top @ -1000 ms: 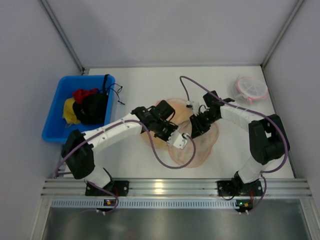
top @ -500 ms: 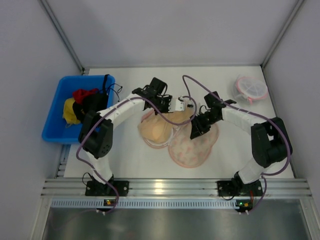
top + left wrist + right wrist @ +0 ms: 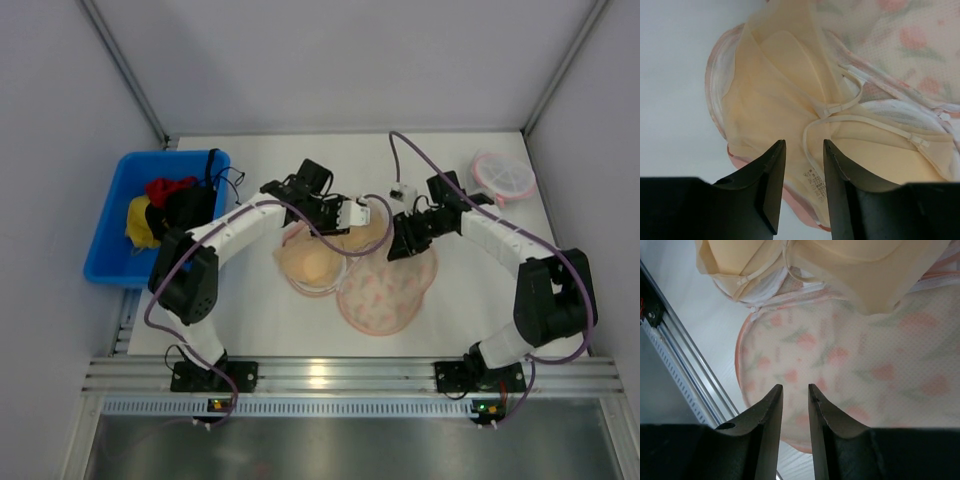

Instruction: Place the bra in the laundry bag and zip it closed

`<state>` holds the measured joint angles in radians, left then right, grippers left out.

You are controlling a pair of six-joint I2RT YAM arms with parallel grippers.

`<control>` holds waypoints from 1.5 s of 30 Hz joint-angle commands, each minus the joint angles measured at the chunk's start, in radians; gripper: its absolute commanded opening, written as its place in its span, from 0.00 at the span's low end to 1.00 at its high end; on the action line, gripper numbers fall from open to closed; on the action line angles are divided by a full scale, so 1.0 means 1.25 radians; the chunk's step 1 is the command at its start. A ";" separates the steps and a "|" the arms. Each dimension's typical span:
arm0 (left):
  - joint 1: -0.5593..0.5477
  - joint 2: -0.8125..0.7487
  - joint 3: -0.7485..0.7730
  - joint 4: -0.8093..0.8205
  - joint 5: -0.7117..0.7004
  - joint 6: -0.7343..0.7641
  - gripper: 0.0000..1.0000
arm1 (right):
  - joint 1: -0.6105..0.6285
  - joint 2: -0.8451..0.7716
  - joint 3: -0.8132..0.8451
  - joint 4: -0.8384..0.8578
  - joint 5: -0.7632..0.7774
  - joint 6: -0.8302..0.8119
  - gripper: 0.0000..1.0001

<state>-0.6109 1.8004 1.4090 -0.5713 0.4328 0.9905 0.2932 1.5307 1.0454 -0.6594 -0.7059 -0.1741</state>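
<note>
The bra point(image 3: 312, 265) is laid over one lobe of the laundry bag point(image 3: 385, 295), partly hidden by the arms. The left gripper point(image 3: 804, 147) is seen open above it; no fabric is pinched by the right gripper point(image 3: 795, 390).

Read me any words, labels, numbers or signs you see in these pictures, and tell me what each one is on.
Printed lines on the bra, near its lower edge in the left wrist view: too small and blurred to read.
The laundry bag: flower prints only, no words.
Nothing else in any view carries readable text.
</note>
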 commanded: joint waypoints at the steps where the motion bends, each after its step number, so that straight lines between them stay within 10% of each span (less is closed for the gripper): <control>1: -0.036 -0.085 -0.026 0.015 0.050 0.073 0.42 | -0.017 0.008 0.040 0.024 -0.006 -0.008 0.28; 13: -0.140 -0.040 -0.095 0.007 0.004 0.313 0.32 | -0.046 0.038 0.061 0.012 0.003 -0.009 0.28; 29: -0.153 0.117 0.003 0.005 -0.112 0.303 0.36 | -0.079 0.044 0.050 -0.003 -0.002 -0.026 0.28; 45: -0.162 -0.009 0.044 -0.068 0.025 0.193 0.00 | -0.108 0.027 0.036 -0.016 0.004 -0.053 0.27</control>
<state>-0.8051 1.9121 1.4120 -0.6365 0.3470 1.3014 0.1787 1.5879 1.0813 -0.6708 -0.6971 -0.2092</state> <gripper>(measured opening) 0.028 0.277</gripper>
